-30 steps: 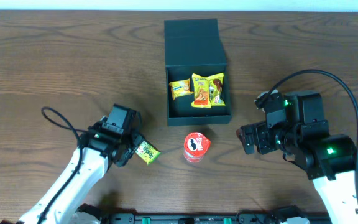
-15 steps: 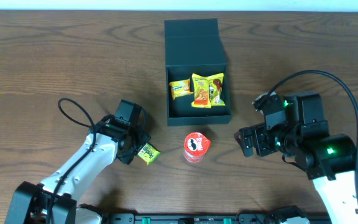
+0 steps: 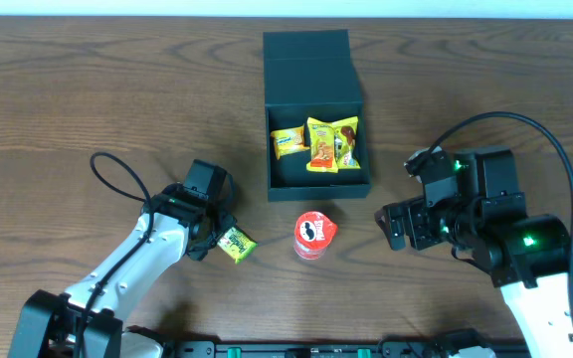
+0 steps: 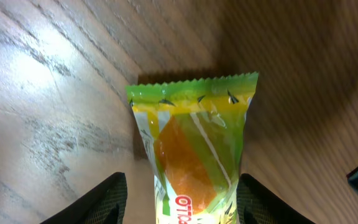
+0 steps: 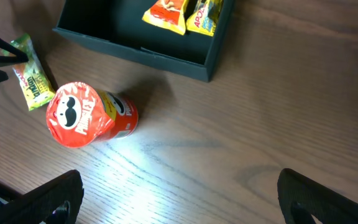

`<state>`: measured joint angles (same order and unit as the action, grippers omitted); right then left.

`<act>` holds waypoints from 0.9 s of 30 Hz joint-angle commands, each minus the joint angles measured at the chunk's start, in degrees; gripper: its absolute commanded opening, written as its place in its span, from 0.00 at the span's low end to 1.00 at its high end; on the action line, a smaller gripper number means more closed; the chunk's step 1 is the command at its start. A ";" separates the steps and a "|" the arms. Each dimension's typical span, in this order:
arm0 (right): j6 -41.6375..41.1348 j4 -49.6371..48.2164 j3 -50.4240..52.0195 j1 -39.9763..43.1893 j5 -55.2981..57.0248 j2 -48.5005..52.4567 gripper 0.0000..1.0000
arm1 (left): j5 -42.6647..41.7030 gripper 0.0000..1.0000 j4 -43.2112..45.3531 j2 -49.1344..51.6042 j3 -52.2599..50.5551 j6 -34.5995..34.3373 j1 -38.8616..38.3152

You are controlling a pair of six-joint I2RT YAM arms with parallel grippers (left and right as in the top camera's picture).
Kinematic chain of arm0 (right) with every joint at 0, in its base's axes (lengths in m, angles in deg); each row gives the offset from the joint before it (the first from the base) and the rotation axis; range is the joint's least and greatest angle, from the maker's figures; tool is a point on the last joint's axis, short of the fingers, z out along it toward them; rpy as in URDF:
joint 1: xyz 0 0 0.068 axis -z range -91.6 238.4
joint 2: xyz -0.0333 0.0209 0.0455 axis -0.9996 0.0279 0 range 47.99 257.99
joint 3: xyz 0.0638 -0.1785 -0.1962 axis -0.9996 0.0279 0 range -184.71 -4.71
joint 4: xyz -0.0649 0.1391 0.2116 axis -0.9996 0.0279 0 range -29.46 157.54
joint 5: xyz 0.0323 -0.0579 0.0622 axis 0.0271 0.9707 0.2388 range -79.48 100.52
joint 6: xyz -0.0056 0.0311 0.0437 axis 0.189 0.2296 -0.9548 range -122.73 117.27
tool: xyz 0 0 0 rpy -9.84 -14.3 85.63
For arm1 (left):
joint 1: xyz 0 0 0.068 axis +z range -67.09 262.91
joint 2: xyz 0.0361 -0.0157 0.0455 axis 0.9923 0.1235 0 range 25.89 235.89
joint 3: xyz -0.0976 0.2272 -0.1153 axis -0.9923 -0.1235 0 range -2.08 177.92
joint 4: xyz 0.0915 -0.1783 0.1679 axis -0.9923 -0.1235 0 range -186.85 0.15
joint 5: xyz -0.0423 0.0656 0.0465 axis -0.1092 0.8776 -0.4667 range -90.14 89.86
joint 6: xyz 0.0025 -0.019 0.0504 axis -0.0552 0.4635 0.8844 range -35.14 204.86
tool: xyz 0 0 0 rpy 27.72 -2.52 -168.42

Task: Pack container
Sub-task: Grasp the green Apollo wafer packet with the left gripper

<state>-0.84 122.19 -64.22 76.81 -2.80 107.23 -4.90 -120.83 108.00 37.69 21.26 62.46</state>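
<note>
Both spread: L gripper (image 4: 180,202) straddles green pkt (image 4: 191,143); R gripper (image 5: 179,205) hovers near red can (image 5: 89,118).

Dark wood-grain table (image 3: 88,89) carrying three items: the container (image 3: 307,60), lid open, at far centre; a red snack can (image 3: 314,235) upright near its front wall; a green-yellow packet (image 3: 235,244) lying flat left of the can.

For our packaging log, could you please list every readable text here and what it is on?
"OTT", cut off by the frame: green packet.
"APOA", as far as it reads: yellow packet in the container.
Red can: "PRINGLES" on the lid.
</note>
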 commanded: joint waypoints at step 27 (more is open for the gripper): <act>3.37 -0.87 -0.72 -0.48 1.31 -0.20 0.99 | -0.24 0.59 1.66 3.82 -0.11 0.15 0.13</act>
<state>1.39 121.20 -64.22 76.81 -2.02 107.23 -4.85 -119.47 111.08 37.69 21.26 62.46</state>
